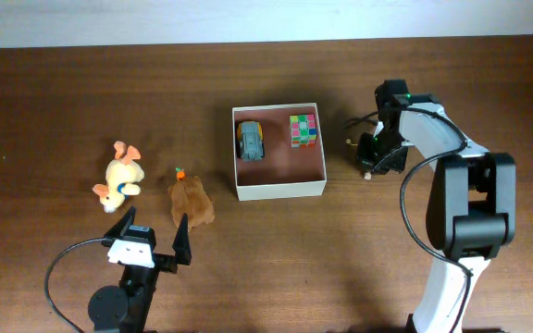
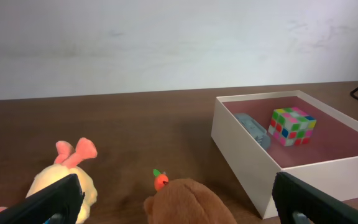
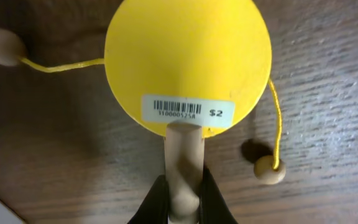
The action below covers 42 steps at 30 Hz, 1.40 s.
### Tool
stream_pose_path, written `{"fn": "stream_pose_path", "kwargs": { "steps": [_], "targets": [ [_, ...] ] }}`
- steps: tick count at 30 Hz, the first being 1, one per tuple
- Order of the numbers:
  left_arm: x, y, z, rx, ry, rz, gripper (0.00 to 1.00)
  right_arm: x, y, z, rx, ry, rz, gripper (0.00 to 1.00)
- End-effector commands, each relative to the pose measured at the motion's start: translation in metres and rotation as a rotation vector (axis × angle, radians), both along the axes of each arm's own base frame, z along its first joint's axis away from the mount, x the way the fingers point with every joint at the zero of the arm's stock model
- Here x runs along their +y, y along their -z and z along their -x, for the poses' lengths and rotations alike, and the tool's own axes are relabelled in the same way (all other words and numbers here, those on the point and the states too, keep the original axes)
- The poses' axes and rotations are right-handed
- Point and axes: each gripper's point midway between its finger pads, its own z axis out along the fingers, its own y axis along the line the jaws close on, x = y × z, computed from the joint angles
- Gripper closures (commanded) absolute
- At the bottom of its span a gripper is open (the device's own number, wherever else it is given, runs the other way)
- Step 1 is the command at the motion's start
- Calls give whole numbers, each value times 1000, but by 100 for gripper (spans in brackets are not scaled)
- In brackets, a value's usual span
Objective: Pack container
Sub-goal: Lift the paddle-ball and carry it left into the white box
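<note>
From above: the container (image 1: pixel 278 191) sits in the mid of the brown tabletop (image 1: pixel 63 92), w/ a gray toy car (image 1: pixel 251 141) & a color cube (image 1: pixel 303 130) inside, side by side at its far wall. Left of it lie a brown plush (image 1: pixel 191 202) & then a yellow plush (image 1: pixel 121 178), a bit apart. The left hand (image 1: pixel 153 225) is near the front edge, fingers wide apart, holding nothing, one tip just by the brown plush. The right hand (image 1: pixel 370 165) is just right of the container, not touching it. Left wrist view: container on the right, car & cube in it; brown plush low down btw the two dark fingers (image 2: pixel 48 202), yellow one behind the left finger. The brown one has a tiny orange fruit. Right wrist view: the hand is clamped on the wood stick of a yellow toy drum (image 3: pixel 188 56) lying on the tabletop. It has a barcode sticker (image 3: pixel 187 109) & two beads (image 3: pixel 269 169) on strings.
</note>
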Motion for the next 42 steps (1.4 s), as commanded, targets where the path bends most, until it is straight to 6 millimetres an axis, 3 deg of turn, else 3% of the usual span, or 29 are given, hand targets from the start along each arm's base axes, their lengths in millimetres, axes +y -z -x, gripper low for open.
{"fn": "stream_pose_path", "kwargs": {
  "steps": [1,8,12,15,19,26,32,35,42],
  "targets": [
    [-1,2,0,-3,8,-11,1,5,-8,-8,11,-61,1,93],
    [-1,2,0,-3,8,-11,1,8,-77,-32,-56,-155,-8,92],
    [-1,2,0,-3,8,-11,1,19,-116,-39,-105,-225,-35,92],
    [-1,2,0,-3,8,-11,1,38,-143,-43,-155,-292,-83,92],
    [-1,2,0,-3,8,-11,1,81,-176,-43,-229,-409,-148,92],
    [-1,2,0,-3,8,-11,1,146,-185,-30,-270,-557,-167,91],
    [-1,2,0,-3,8,-11,1,189,-188,-28,-322,-584,-186,87],
    [-1,2,0,-3,8,-11,1,199,-183,-30,-324,-570,-194,87],
    [-1,2,0,-3,8,-11,1,206,-143,-31,-234,-567,-184,88]
  ]
}}
